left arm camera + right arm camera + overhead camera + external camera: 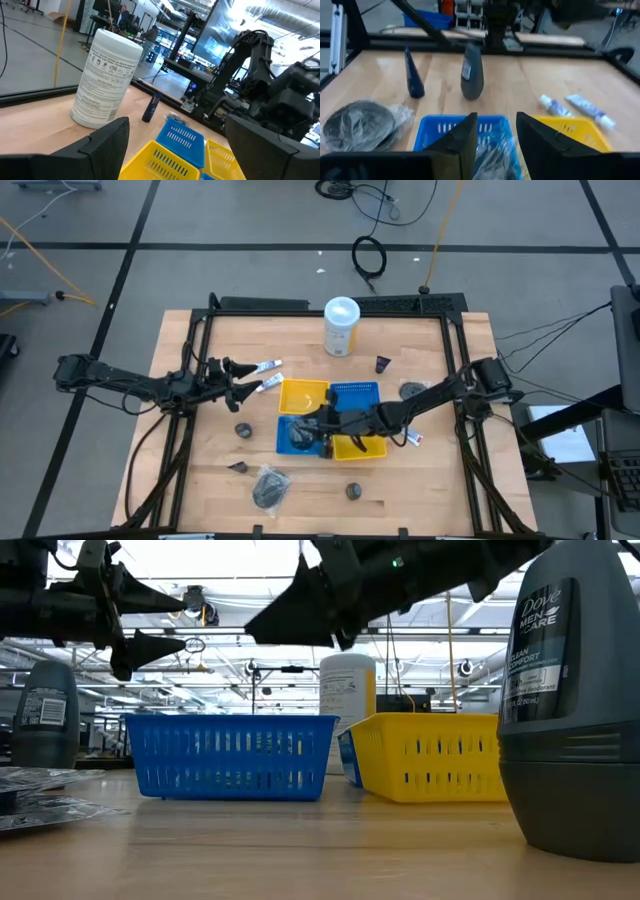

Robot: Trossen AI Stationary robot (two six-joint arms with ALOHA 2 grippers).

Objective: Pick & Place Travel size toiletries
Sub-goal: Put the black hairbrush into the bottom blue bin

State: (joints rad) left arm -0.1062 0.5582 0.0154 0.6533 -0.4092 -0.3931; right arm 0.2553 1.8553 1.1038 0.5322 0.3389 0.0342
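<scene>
The right end effector (312, 427) hangs over the blue tray (296, 434) at the middle of the counter (180, 470), its fingers apart with a gap between them and nothing clamped. A dark mesh puff appears to lie in that tray directly beneath it. The left end effector (243, 380) sits near the counter's left edge, its fingers spread wide and empty, just beside 2 white tubes (268, 375) that lie next to a yellow tray (303, 396).

The likeliest trouble is at the blue tray: if the right fingers descend off-centre they could strike the tray wall and shove or tip the light basket, or catch only the puff's wrapper so that it slips free. On the left side, a shallow approach could roll the tubes away or push them against the yellow tray instead of gripping one.

The right wrist view shows wrapped dark material inside the blue tray, a second wrapped puff (362, 124) on the counter beside it, and a dark deodorant (471, 71) standing upright; the high view renders these only as small dark blobs. The low view shows both arms held above the tray rims, which the overhead picture cannot. The left wrist view shows the white canister (105, 77) at the far edge.
</scene>
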